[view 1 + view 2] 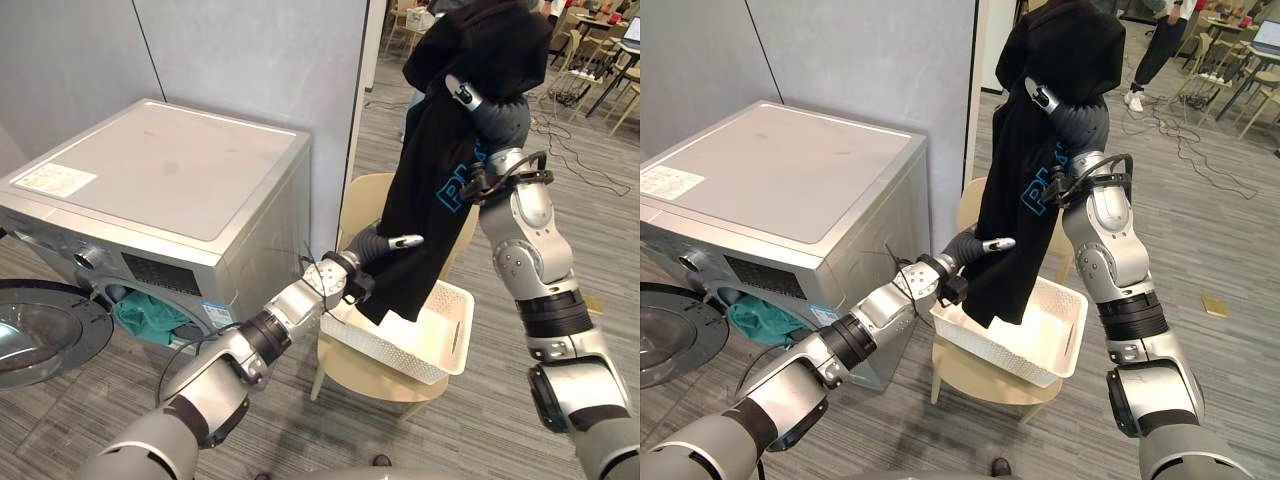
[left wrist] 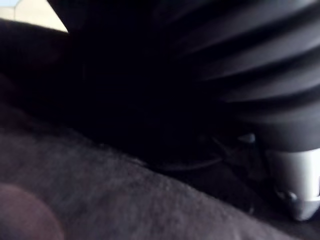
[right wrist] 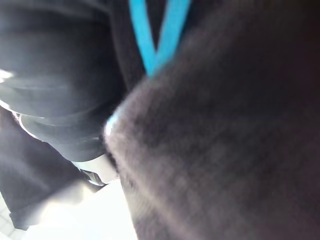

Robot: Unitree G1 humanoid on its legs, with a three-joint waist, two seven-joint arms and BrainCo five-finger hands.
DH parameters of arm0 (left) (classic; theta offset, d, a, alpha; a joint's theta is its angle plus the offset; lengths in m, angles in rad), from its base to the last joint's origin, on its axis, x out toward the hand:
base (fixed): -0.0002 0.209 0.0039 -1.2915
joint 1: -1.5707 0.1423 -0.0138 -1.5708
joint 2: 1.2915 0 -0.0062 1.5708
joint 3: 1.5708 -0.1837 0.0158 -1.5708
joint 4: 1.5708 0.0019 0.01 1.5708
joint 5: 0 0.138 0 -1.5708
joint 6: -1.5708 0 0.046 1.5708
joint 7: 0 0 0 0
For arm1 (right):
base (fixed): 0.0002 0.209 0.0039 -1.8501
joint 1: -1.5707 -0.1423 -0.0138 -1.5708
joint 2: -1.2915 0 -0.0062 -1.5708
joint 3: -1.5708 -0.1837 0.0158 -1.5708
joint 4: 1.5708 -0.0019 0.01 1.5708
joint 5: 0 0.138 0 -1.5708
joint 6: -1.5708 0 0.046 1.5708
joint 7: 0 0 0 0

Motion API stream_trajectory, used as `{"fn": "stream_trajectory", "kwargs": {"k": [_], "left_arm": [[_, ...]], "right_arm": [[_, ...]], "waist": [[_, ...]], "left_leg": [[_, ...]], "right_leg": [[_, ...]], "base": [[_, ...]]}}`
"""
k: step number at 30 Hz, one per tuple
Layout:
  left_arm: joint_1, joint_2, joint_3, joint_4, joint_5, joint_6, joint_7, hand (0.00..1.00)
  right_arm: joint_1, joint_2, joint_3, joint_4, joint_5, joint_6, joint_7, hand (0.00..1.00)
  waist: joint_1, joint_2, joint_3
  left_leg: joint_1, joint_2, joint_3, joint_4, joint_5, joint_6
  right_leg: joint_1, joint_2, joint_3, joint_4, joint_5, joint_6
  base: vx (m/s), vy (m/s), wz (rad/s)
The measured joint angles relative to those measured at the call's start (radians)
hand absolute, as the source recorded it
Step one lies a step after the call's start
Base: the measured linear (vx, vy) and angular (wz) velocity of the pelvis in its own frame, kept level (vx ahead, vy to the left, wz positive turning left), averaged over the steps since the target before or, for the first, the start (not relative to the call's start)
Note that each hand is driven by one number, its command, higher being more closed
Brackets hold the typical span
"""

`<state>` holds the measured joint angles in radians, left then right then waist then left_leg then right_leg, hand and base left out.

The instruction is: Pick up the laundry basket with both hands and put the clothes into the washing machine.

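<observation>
The black garment [image 1: 440, 170] hangs from the upper right of the frame to the centre, its hem dipping into the white laundry basket [image 1: 385, 352], which sits on a pale wooden chair [image 1: 362, 205] at lower centre. The right hand [image 1: 495, 112] is buried in the cloth up top and the left hand [image 1: 380, 243] is against its lower part. The right hand grips; we cannot tell whether the left does. At left we see the washing machine [image 1: 170, 170], its door [image 1: 40, 330] open and teal cloth [image 1: 145, 312] in the drum.

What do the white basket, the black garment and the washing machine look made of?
Basket: likely rigid white plastic, matte, walls perforated in a grid.
Black garment: soft fabric, exact fibre unclear; it drapes in folds, with blue print.
Washing machine: probably painted metal, smooth silver-grey satin sheen.
</observation>
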<state>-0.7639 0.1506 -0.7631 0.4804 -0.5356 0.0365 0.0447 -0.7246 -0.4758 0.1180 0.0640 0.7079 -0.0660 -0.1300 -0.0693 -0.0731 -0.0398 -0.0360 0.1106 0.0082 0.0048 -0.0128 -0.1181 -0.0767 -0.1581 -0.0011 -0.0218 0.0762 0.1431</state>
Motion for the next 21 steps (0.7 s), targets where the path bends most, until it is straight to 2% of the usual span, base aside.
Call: {"fn": "stream_trajectory", "kwargs": {"k": [8, 21], "left_arm": [[-0.025, -0.078, -0.016, 0.045, 0.008, 0.003, 0.005, 0.00], [-0.093, -0.119, 0.009, 0.045, -0.083, 0.000, 0.071, 0.00]], "right_arm": [[-0.079, 0.039, 0.003, 0.011, 0.010, -0.001, -0.003, 1.00], [-0.096, 0.078, 0.003, 0.010, 0.037, -0.006, -0.024, 1.00]], "waist": [[-0.004, 0.002, 0.014], [-0.008, 0.004, 0.027]], "left_leg": [[0.000, 0.000, 0.001, 0.000, -0.001, 0.001], [-0.001, 0.000, 0.007, -0.004, -0.001, 0.001]], "right_leg": [[-0.001, 0.000, 0.002, -0.002, 0.000, 0.000], [-0.008, 0.000, 0.007, -0.002, 0.001, 0.000]], "base": [[0.00, 0.000, 0.00], [0.00, 0.000, 0.00]]}}
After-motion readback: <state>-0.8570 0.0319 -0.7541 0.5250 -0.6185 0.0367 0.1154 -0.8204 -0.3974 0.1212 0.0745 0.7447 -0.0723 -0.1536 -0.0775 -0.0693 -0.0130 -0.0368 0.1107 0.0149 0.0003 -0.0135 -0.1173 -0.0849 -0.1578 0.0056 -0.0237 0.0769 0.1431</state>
